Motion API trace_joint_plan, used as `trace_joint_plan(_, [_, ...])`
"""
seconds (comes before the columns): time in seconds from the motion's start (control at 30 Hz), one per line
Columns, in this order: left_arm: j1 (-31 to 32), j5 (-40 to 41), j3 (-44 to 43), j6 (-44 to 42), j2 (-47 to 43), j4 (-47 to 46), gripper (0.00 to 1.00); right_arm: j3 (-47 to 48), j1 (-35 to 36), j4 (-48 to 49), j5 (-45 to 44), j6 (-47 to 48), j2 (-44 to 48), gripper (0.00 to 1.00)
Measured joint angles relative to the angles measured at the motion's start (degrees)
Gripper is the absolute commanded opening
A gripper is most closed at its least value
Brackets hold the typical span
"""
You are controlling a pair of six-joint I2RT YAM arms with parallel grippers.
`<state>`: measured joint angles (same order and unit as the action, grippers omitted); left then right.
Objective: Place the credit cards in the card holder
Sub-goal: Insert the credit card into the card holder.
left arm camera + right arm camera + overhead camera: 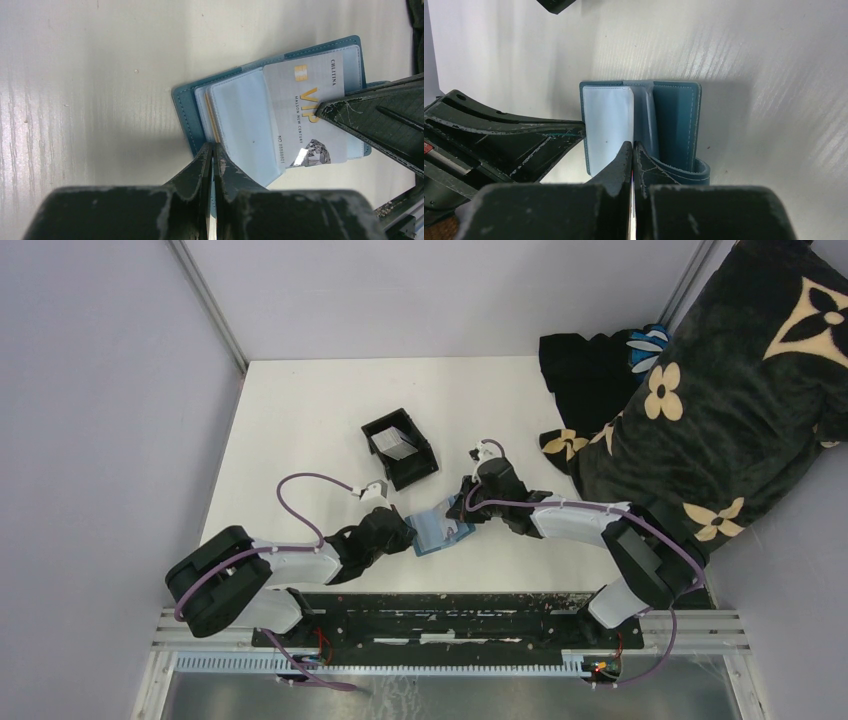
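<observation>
— Starting nearest the arm bases, what has the left gripper [403, 530] got?
— Its fingers are pressed right together on a thin pale leaf at the edge of the card holder [440, 532], which lies open on the white table [320, 420] between the two arms.
— And the right gripper [462, 508]?
— Closed flat too, coming in from the opposite side. In the left wrist view its finger lies across the VIP card [305, 100]. The pinch seems to be on that card, which sits partly under a clear sleeve.
— Anything legible?
— "CHLITINA" along one short edge, a large gold "VIP", then "MALSON NEW CENTURY" and "NO 8888801". A gold block sits near one end and a diamond picture at the other.
— The holder itself?
— Teal cover with stitched edges and pale blue clear sleeves fanned inside. A strap curls out beneath it in the right wrist view.
— Farther back?
— An open-topped black box [425, 468] stands apart from the holder, with grey-white credit cards [397, 444] inside. Any print on those is too small to read.
— Beyond that?
— A dark blanket [720, 410] with cream flower shapes, heaped at the far right.
</observation>
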<state>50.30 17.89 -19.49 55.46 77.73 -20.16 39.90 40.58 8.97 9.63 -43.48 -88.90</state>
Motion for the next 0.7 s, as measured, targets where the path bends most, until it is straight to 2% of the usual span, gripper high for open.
trace_joint_plan(0.7, [0.0,0.1,0.0,0.0,0.2,-0.2,0.10,-3.9,-0.7,6.3,0.9,-0.3,-0.7,0.01])
